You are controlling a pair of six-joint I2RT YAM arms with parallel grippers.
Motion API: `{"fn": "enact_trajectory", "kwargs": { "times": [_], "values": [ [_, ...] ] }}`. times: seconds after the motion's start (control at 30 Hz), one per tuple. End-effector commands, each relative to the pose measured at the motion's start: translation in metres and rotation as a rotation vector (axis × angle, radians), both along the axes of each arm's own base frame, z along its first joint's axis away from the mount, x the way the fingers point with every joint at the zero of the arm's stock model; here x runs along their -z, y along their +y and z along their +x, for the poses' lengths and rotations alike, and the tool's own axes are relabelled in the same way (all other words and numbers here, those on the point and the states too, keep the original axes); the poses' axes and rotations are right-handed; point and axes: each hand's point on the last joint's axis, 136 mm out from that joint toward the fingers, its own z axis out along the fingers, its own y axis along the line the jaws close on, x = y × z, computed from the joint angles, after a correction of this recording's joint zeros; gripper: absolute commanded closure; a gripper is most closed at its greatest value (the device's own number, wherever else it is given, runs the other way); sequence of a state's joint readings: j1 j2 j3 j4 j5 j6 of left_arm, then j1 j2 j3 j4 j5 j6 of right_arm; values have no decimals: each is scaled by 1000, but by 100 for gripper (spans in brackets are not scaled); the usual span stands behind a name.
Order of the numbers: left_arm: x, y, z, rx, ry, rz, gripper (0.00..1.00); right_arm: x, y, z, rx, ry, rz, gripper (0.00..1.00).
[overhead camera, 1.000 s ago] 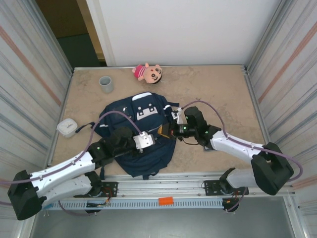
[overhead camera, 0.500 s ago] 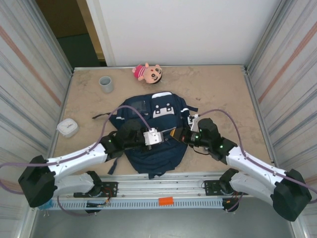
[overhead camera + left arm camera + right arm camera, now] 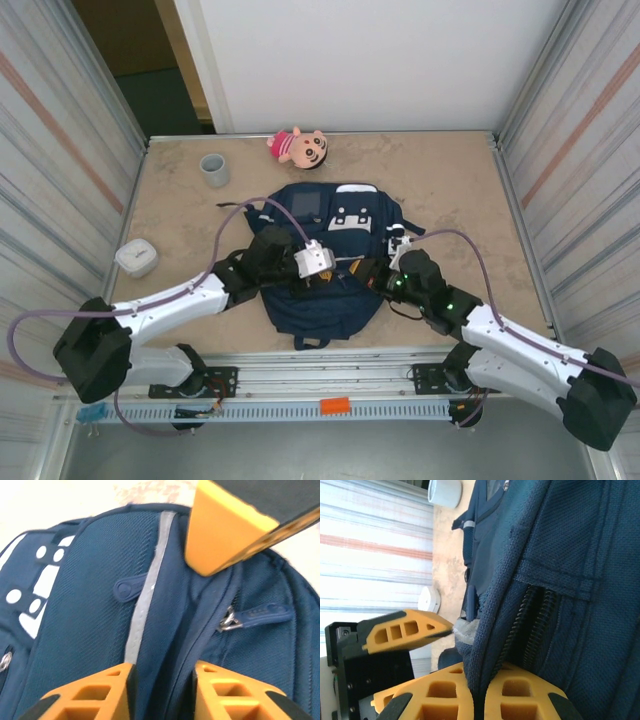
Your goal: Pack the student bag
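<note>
Two arms reach in from the near edge and meet over the bag [image 3: 320,310], which lies flat in the middle of the table [image 3: 450,190], white buckle patch on its far half.

Right gripper [image 3: 476,676]: jaws pressed together, pinching a fold of bag fabric beside a zipper.

Left gripper [image 3: 163,672]: jaws spread a little. A fabric ridge next to a grey stripe runs through the gap, not visibly pinched. One orange finger of the right gripper sits just ahead of it. Zipper pull [image 3: 250,616] lies right of the ridge.

Left of the bag: white box [image 3: 136,258]. Farther: grey cup [image 3: 214,169]. Far edge, by the wall: doll [image 3: 298,147].
</note>
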State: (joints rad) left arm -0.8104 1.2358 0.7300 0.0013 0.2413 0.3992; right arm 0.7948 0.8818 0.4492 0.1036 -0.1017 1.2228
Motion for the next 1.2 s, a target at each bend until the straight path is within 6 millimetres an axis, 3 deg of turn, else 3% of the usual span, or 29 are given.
{"fn": "enact_trajectory", "kwargs": {
  "times": [0.0,0.13,0.3,0.6,0.8,1.17],
  "values": [
    [-46,32,24,-286,47,-103,57,-23,14,0,-51,-43,19,100],
    [-67,57,6,-462,242,-216,48,-33,19,3,-53,-58,36,100],
    [-66,71,-14,-685,485,-373,47,-39,24,5,-65,-63,23,100],
    [-40,29,-47,-881,751,-435,46,-42,32,6,-81,-57,18,100],
    [-25,6,-45,-981,886,-470,51,-36,37,8,-89,-41,5,100],
    [-19,-21,-36,-951,927,-538,55,-36,40,5,-122,-67,-6,100]
  ]
}}
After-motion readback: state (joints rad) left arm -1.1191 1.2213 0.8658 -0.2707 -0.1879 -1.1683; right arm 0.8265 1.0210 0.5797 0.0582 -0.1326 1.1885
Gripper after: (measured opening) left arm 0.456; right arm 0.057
